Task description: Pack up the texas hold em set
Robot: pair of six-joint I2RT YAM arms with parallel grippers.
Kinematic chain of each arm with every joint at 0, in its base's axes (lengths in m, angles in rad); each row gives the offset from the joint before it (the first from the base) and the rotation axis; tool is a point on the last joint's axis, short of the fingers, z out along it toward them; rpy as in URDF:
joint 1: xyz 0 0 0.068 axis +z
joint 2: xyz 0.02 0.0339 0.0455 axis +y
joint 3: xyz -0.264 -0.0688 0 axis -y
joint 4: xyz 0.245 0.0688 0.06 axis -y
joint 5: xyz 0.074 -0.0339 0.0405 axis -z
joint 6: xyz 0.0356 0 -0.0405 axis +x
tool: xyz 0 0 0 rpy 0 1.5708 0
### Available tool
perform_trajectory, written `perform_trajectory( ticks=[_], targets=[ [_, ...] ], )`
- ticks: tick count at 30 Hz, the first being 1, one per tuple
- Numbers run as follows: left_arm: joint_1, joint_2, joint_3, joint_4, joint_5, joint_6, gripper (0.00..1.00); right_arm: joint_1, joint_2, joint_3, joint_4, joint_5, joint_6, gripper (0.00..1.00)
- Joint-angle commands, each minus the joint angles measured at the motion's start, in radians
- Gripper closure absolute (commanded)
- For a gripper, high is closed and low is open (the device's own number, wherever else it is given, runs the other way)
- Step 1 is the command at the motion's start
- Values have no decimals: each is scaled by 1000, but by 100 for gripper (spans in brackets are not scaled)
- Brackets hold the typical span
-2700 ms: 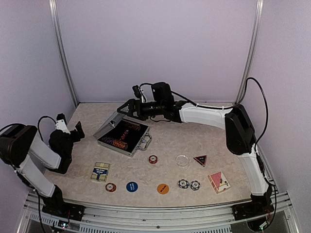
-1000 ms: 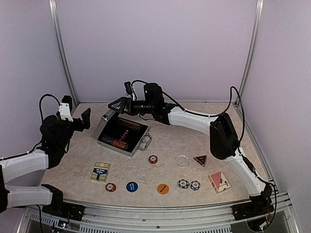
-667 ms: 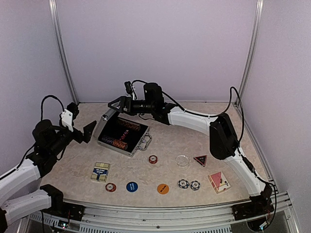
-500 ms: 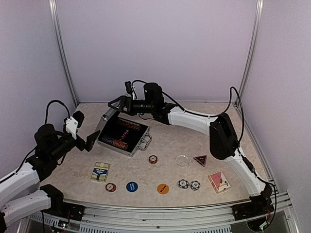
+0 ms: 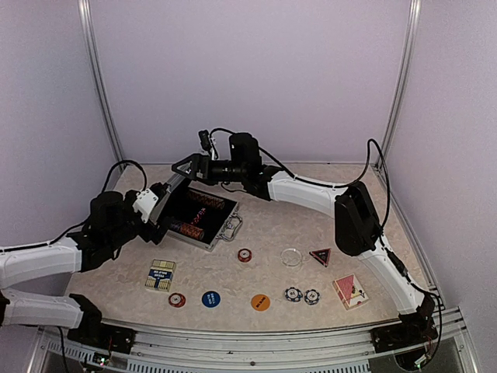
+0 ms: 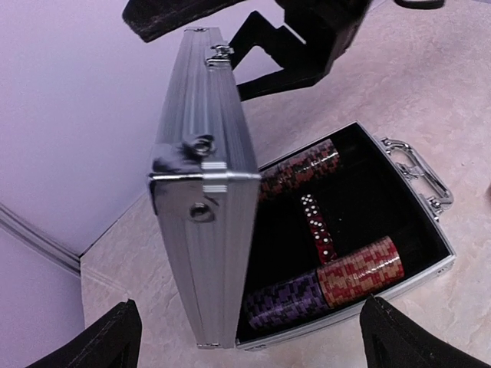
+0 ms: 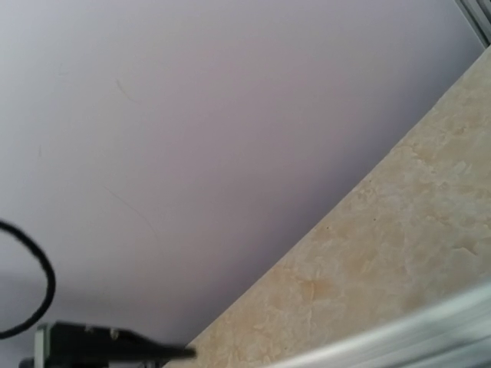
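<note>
The briefcase point(image 5: 203, 221) lies open at the left rear of the tabletop point(image 5: 264, 229), with its lid point(image 5: 172, 191) raised near upright on the left side. The right gripper point(image 5: 183, 166) is at the lid's top edge with its jaws apart. The left gripper point(image 5: 158, 215) sits just beside the case's left end, jaws spread wide and holding nothing.

Overhead view only — loose items on the tabletop in front of the case:
- a blue-and-yellow card deck point(image 5: 161, 274) and a red card deck point(image 5: 351, 291)
- a blue disc point(image 5: 210, 298), an orange disc point(image 5: 261, 301) and a clear disc point(image 5: 291, 256)
- a dark triangle point(image 5: 320, 255)
- two red chips point(image 5: 245, 255) and two dark striped chips point(image 5: 293, 294)

Left wrist view only — case contents:
- a purple chip stack point(image 6: 285, 300) and a red chip stack point(image 6: 360, 270) end to end along one wall
- a dark red chip stack point(image 6: 301, 164) along the opposite wall
- a row of dice point(image 6: 317, 227) between them

The metal handle point(image 6: 415, 173) projects from the side opposite the lid. One finger of the right gripper stands on each side of the lid's top edge; contact cannot be told.

The right wrist view shows the wall, the tabletop and a blurred silver strip point(image 7: 399, 331).
</note>
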Motion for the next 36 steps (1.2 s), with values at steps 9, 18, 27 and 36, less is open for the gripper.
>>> perform_trajectory(
  ticks=[9, 18, 27, 36],
  targets=[
    [62, 142, 165, 181, -152, -143, 1, 29, -128, -110, 57, -29, -67, 0],
    [184, 136, 209, 167, -87, -265, 1, 30, -174, -174, -4, -30, -110, 0],
    [296, 193, 292, 77, 36, -426, 3, 24, -356, -431, -291, 307, -333, 0],
    [317, 203, 302, 98, 242, -496, 22, -46, -408, -623, -337, 378, -328, 0]
  ],
)
